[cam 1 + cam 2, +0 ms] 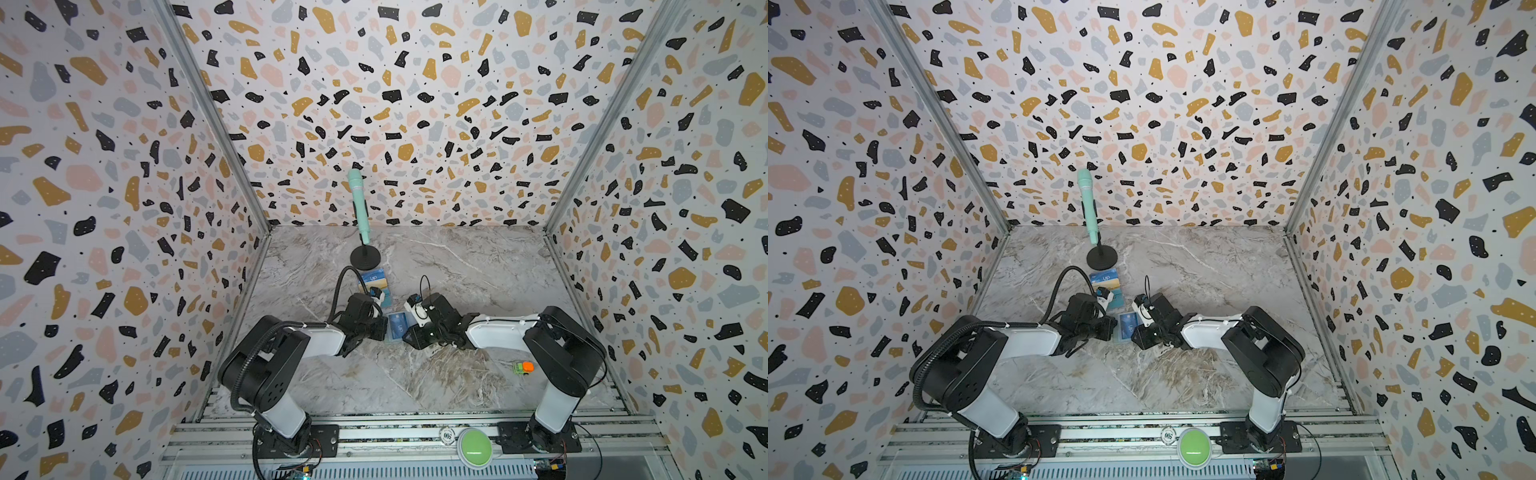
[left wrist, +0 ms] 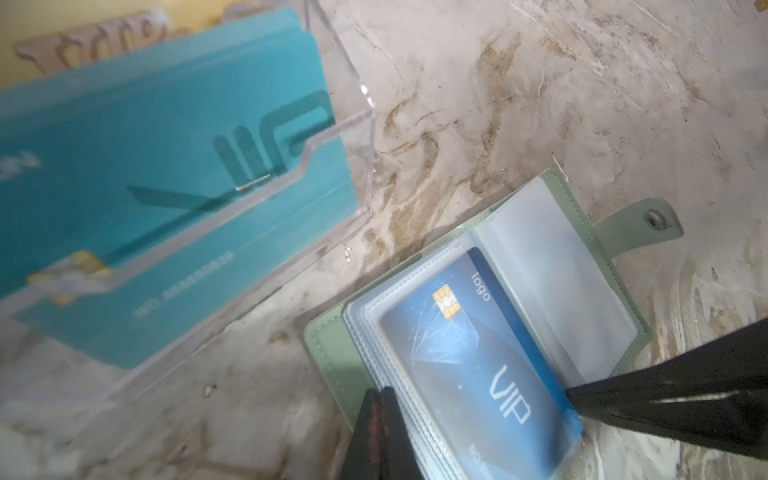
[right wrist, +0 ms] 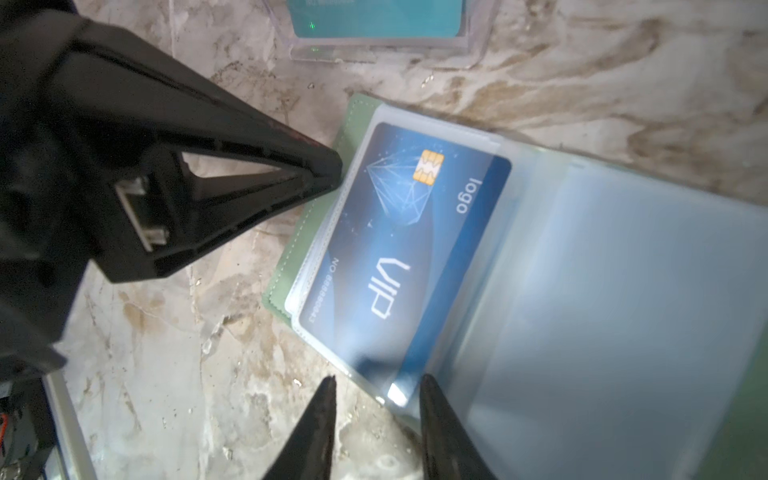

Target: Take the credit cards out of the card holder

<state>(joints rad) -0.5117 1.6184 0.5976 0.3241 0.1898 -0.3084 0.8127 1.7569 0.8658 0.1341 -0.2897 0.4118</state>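
card (image 3: 403,245) corner just beyond right gripper (image 3: 376,380)

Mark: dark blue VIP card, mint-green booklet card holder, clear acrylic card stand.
dark blue VIP card (image 3: 401,243): right wrist view, face centre.
mint-green booklet card holder (image 2: 631,222): left wrist view, snap tab.
clear acrylic card stand (image 2: 358,124): left wrist view, side wall.

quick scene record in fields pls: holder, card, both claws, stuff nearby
holder: mint-green booklet card holder, lying open on marble table
card: dark blue VIP card, inside a transparent sleeve
left claw: shut, tip at the holder's green edge
right claw: open, tips either side of the sleeve's corner
nearby: clear acrylic stand holding teal cards
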